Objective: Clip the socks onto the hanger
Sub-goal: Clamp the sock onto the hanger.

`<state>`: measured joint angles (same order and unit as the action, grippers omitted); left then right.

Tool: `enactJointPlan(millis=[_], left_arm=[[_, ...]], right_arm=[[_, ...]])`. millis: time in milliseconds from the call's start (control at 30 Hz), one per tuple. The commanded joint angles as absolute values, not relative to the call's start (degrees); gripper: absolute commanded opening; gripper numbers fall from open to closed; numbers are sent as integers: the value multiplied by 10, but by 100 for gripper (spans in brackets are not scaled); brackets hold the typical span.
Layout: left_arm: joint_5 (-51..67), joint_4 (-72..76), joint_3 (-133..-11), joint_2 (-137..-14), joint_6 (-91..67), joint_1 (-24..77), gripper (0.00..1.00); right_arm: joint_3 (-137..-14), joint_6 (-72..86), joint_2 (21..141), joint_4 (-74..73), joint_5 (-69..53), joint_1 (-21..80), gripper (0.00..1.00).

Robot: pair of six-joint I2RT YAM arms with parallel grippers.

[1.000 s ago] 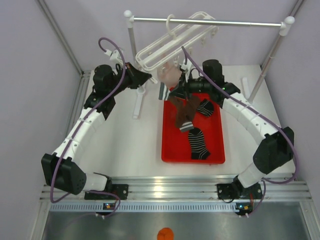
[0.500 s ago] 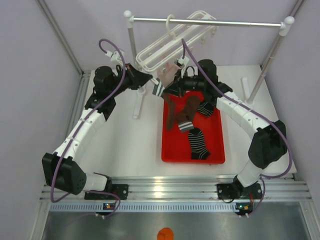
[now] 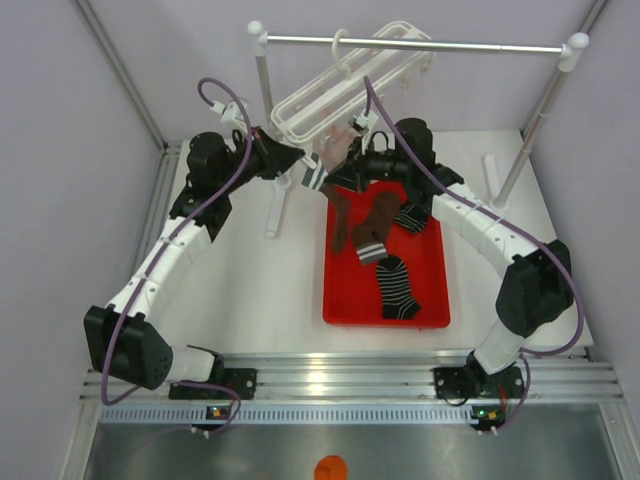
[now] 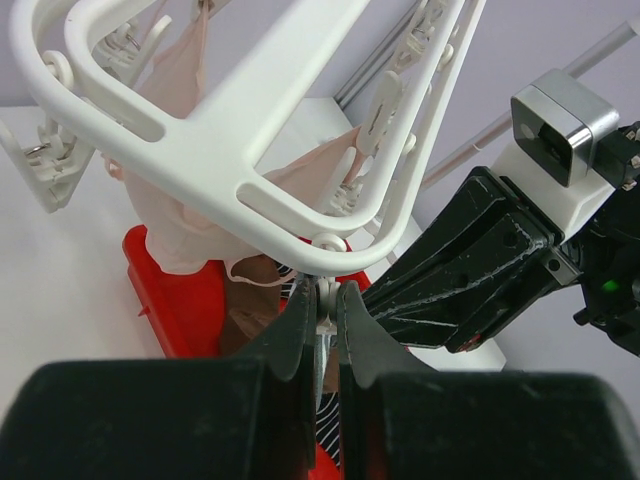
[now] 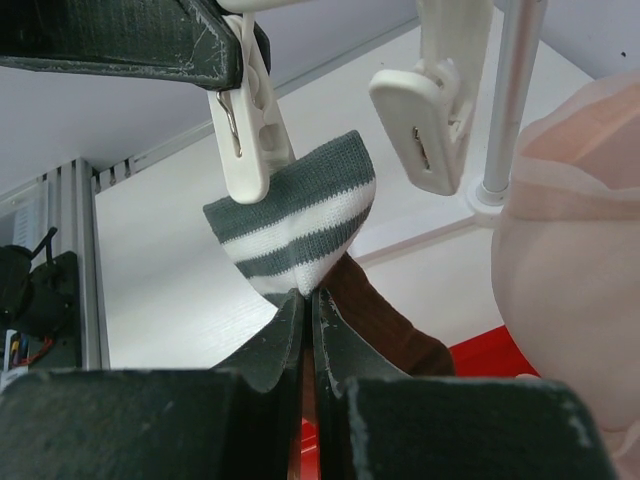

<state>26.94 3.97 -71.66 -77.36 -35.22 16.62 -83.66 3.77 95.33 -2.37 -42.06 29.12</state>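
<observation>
Leftward and a little up is where the right gripper (image 3: 335, 177) has carried its brown sock (image 3: 340, 222) since a second ago, so the striped cuff now sits just beside the left gripper (image 3: 296, 160). Its fingers are pressed together on the cuff's fold. The cuff's upper edge touches the tip of a peg (image 5: 245, 130) under the near corner of the hanger (image 3: 330, 95); whether the peg bites it, I cannot tell. The sock's foot hangs down over the far left corner of the red tray (image 3: 350, 295).

The left gripper's fingers are clamped on that peg's top, with only a sliver between them. A second peg (image 5: 425, 130) dangles just to the right, and pale pink fabric (image 3: 338, 148) hangs behind both grippers.

Three socks (image 3: 397, 288) lie in the tray, well inside its rims. Bare table (image 3: 260, 290) opens left of the tray as far as the left arm. Behind, the stand's crossbar (image 3: 420, 43) carries the hanger's hook.
</observation>
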Motion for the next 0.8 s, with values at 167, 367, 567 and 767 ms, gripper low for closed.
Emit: enactJointPlan(millis=[167, 367, 567, 767], left_arm=[[273, 23, -725, -753, -330, 164, 0], [274, 21, -725, -753, -330, 163, 0], [277, 18, -722, -754, -332, 163, 0], [280, 18, -724, -756, -339, 163, 0]], right_arm=[[-834, 22, 922, 7, -430, 288, 0], [-829, 18, 917, 11, -437, 288, 0], [-831, 39, 918, 36, -440, 287, 0], [-838, 54, 922, 54, -443, 291, 0]])
